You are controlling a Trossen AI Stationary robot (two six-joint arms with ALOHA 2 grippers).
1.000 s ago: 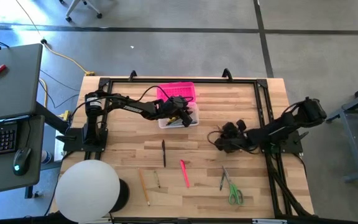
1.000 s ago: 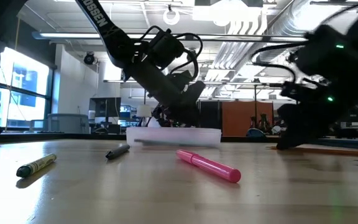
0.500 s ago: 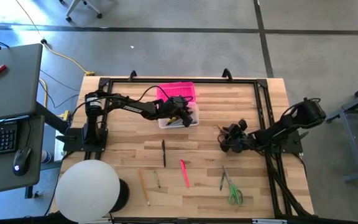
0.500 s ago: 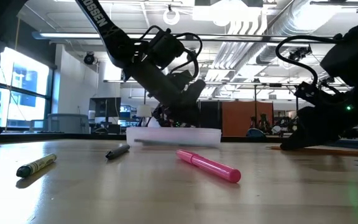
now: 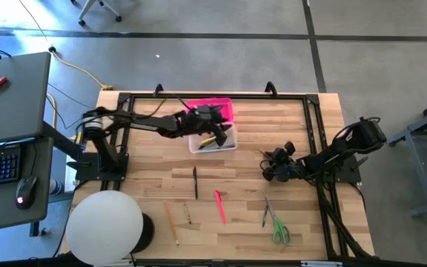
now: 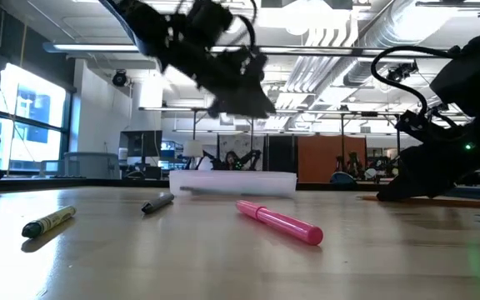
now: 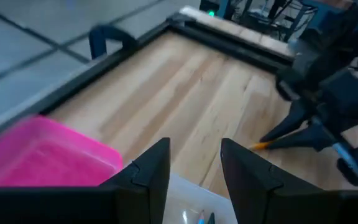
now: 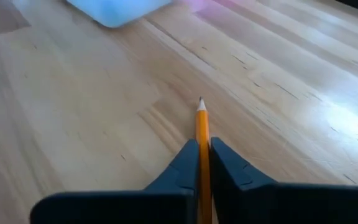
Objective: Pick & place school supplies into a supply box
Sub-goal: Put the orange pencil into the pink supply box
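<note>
left gripper (image 5: 215, 130) has risen above the supply box (image 5: 212, 126), fingers apart, empty | right gripper (image 8: 202, 155) has clamped on an orange pencil (image 8: 202, 134), low on the table (image 5: 273, 119) right of the box | pink pen (image 5: 220, 205), black pen (image 5: 196, 182), scissors (image 5: 279, 226) lie in front of the box

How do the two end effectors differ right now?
The left end effector hangs open and empty above the pink-lidded supply box; the right end effector is shut on an orange pencil down at the table. The left sits near the table's far side, the right nearer its right edge. Both have two dark fingers.
</note>
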